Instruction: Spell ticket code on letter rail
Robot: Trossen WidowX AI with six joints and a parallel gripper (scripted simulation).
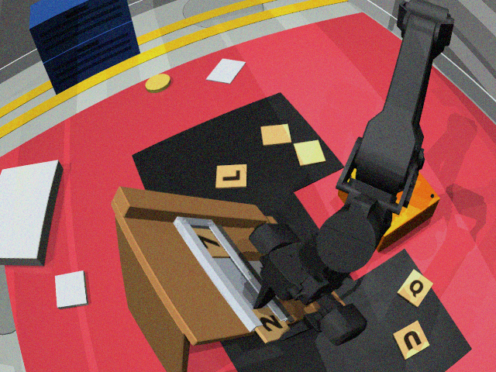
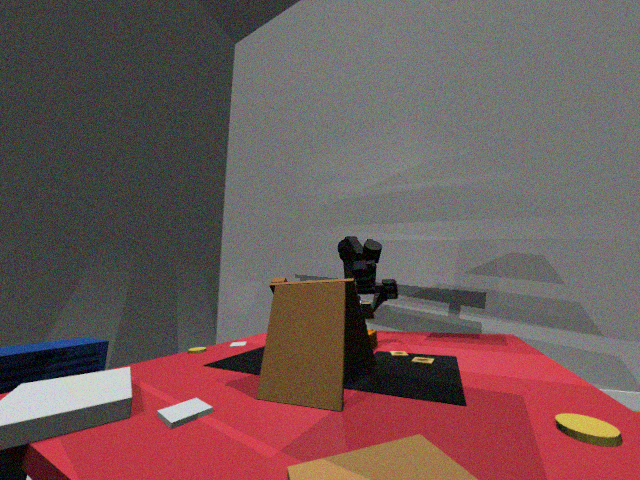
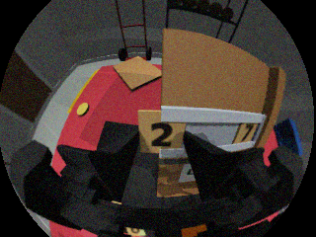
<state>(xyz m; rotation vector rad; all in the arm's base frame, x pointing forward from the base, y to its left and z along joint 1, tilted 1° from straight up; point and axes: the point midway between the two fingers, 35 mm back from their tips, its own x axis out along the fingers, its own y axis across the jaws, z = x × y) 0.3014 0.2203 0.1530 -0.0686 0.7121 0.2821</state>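
Observation:
The brown board (image 1: 172,272) (image 2: 305,346) (image 3: 212,69) carries a pale metal rail (image 1: 216,276) (image 3: 212,115). A 7 tile (image 1: 210,243) (image 3: 247,132) sits at the rail's closed end. My gripper (image 1: 272,322) (image 3: 161,133) is shut on the 2 tile (image 1: 271,326) (image 3: 149,119) at the open end. In the wrist view its right part lies between the rail's lips and its left part sticks out. The ticket (image 3: 188,173) is mostly hidden and its code unreadable. An L tile (image 1: 223,182), Q tile (image 1: 415,287) and U tile (image 1: 411,339) lie on dark mats.
Two blank-faced tiles (image 1: 275,135) (image 1: 309,152) lie on the far mat. A yellow disc (image 1: 157,82), a white card (image 1: 226,70), a small white block (image 1: 70,289) and a large white slab (image 1: 25,210) lie on the red counter. An orange block (image 1: 416,216) is beneath the arm.

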